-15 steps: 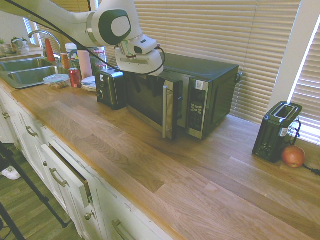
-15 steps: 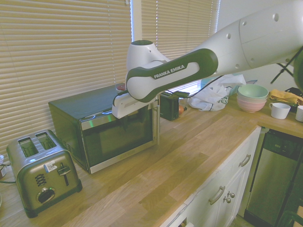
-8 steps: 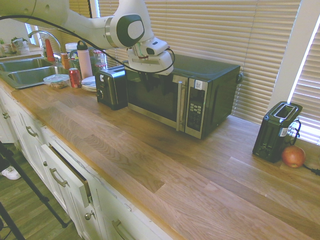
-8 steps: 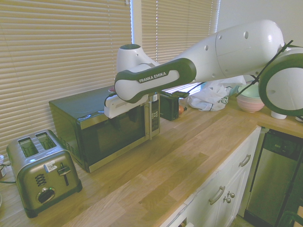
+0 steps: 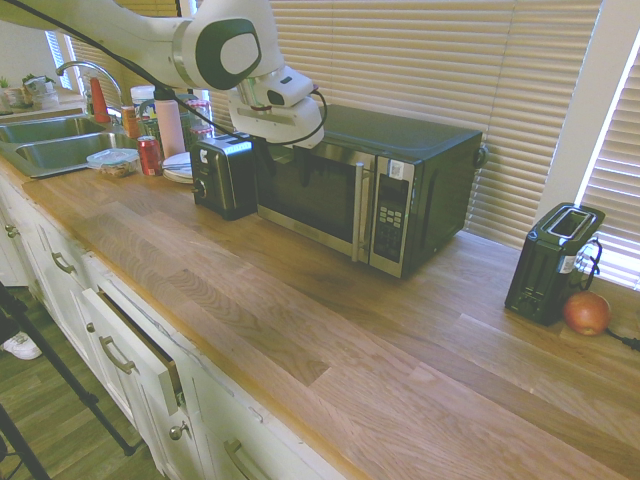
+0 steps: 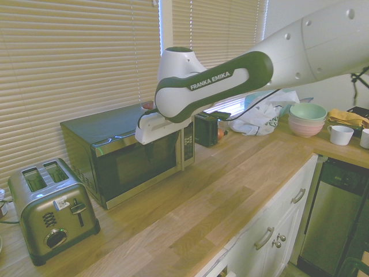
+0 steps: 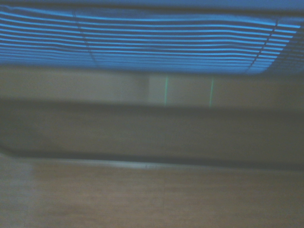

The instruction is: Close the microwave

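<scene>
The black microwave (image 5: 380, 190) stands at the back of the wooden counter (image 5: 300, 320) with its dark glass door flush against the body. Its silver bar handle (image 5: 358, 213) stands upright beside the button panel. My gripper (image 5: 268, 140) hangs in front of the door's upper left corner, near its top edge, and is lost against the dark glass. From the other side the microwave (image 6: 132, 158) also looks closed, with my gripper (image 6: 145, 134) at the top front edge. The wrist view is blurred: the microwave (image 7: 152, 123) shows as a dark band above the counter.
A small black toaster (image 5: 222, 175) stands against the microwave's left side. Another black toaster (image 5: 550, 262) and an apple (image 5: 587, 313) are at the far right. A silver toaster (image 6: 52, 208) and stacked bowls (image 6: 307, 118) show opposite. A drawer (image 5: 140, 350) below is slightly open.
The microwave door was ajar a second ago and has swung shut. My gripper pushed in toward the door, then drew back a little to the left.
</scene>
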Robot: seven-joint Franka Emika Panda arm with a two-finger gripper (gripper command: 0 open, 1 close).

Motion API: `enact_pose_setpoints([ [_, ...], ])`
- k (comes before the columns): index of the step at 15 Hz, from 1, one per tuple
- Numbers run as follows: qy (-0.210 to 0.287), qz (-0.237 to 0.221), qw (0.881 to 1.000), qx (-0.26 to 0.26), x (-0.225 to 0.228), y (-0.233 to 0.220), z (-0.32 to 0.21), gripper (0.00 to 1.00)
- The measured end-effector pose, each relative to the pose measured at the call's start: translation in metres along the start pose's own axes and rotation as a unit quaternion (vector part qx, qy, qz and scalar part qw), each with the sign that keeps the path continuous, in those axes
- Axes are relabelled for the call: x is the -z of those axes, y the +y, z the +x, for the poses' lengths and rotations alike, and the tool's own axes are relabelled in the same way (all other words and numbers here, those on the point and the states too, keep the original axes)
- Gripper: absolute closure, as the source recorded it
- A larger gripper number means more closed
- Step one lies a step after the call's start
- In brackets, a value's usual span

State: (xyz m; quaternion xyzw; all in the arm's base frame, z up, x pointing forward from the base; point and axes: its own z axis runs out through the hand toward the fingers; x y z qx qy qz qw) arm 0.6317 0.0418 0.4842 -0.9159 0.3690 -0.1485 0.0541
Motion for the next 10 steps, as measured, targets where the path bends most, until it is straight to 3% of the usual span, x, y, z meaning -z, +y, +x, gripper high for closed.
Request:
enact_pose_setpoints([
  [5,-0.03,-0.016,0.999,0.009,-0.041,0.057,-0.057,0.0],
  [10,-0.046,-0.023,0.999,0.015,-0.037,0.124,-0.116,0.0],
])
